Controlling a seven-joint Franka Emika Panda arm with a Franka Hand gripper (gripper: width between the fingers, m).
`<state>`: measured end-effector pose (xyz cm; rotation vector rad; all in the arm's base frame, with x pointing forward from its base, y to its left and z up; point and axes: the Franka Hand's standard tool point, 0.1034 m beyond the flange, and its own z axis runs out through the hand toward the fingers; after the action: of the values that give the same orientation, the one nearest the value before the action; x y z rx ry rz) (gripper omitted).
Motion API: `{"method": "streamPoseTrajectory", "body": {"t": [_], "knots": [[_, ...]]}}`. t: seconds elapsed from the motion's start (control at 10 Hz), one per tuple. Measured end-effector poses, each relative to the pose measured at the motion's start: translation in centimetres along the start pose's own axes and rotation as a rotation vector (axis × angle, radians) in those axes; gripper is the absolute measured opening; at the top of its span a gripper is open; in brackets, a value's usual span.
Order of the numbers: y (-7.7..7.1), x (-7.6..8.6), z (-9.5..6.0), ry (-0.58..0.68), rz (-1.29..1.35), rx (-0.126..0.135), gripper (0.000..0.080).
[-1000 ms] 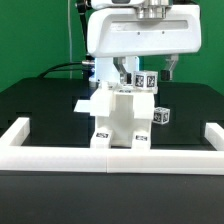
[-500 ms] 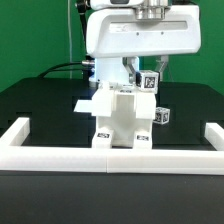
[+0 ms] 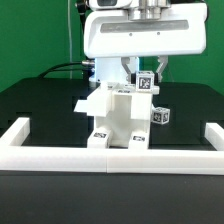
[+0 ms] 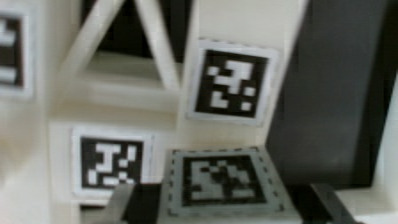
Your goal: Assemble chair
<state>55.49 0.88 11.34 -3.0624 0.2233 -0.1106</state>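
The hand [image 3: 146,76] hangs under the white arm [image 3: 135,35], closed on a small tagged part [image 3: 146,84] that sits between its two fingers. Just below it, toward the exterior view's left, the partly built chair [image 3: 117,118] lies tipped over on the black bench [image 3: 40,105], its foot against the low white wall [image 3: 60,155]. The gripped part is right at the chair's upper edge; I cannot tell whether they touch. A tagged block [image 3: 160,116] shows just beside the chair on the exterior view's right. Only the exterior view shows the bench, wall and whole chair. The wrist view is a blurred close-up of white uprights, one bearing a marker tag [image 4: 231,82] and a second tag [image 4: 111,160] nearby.
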Motion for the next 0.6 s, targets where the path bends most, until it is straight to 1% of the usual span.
{"method": "streamPoseTrajectory", "body": {"t": [0.1,0.2,0.6], "knots": [[-0.03,0.0,-0.01,0.0,0.04,0.001,0.0281],[-0.05,0.02,0.02,0.001,0.156,0.001,0.0282],[-0.19,0.13,0.08,0.008,0.474,0.002,0.0282]]}}
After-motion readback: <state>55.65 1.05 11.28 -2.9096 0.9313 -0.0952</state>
